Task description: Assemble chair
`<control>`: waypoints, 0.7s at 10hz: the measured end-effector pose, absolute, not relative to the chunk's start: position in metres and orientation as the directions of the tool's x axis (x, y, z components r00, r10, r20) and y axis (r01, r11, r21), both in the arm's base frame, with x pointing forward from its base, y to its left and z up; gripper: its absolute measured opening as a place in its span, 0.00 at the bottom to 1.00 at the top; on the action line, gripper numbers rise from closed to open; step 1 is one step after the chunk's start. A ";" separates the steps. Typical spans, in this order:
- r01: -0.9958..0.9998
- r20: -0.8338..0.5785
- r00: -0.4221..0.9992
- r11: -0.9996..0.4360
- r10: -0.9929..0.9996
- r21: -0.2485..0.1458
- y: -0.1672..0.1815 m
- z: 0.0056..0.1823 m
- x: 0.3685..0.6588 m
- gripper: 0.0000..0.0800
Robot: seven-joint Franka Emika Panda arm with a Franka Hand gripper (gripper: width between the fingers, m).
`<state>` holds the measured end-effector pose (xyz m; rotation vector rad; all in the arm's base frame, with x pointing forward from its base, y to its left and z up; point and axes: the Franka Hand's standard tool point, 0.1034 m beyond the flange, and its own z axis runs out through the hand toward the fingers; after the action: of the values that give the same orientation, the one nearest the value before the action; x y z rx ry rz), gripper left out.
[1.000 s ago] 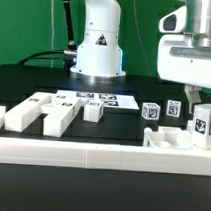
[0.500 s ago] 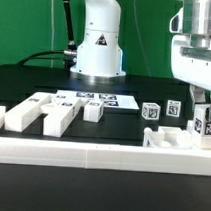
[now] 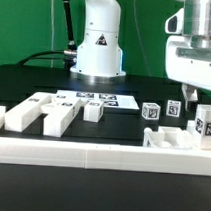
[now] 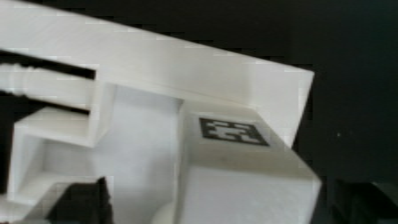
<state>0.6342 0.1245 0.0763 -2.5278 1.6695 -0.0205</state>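
Just above the tagged post (image 3: 204, 125), the tool (image 3: 197, 98) seems parted and empty, leaving it seated upright on the chair slab (image 3: 170, 140).

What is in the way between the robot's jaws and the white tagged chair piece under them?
Nothing that I can see. The jaws hang just above the tagged chair piece at the exterior view's right, with only air between them. The wrist view shows white chair parts close up, with nothing lying on them.

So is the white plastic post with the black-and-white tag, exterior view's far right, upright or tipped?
Upright: the white tagged plastic post stands vertical in the exterior view, with its tag facing the camera.
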 end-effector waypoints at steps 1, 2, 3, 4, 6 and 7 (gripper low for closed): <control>-0.866 -0.040 0.495 -0.488 -0.868 -0.106 0.127 0.076 0.634 0.80; -0.821 -0.031 0.567 -0.561 -0.823 -0.109 0.128 0.076 0.634 0.80; -0.759 -0.020 0.647 -0.641 -0.762 -0.111 0.128 0.077 0.634 0.81; -0.671 -0.008 0.738 -0.733 -0.674 -0.113 0.129 0.078 0.635 0.81; -0.502 0.021 0.862 -0.858 -0.507 -0.105 0.130 0.082 0.639 0.81; -0.416 0.033 0.906 -0.903 -0.422 -0.105 0.131 0.083 0.639 0.81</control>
<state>0.6395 0.1305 0.0827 -2.9737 0.6551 -0.0844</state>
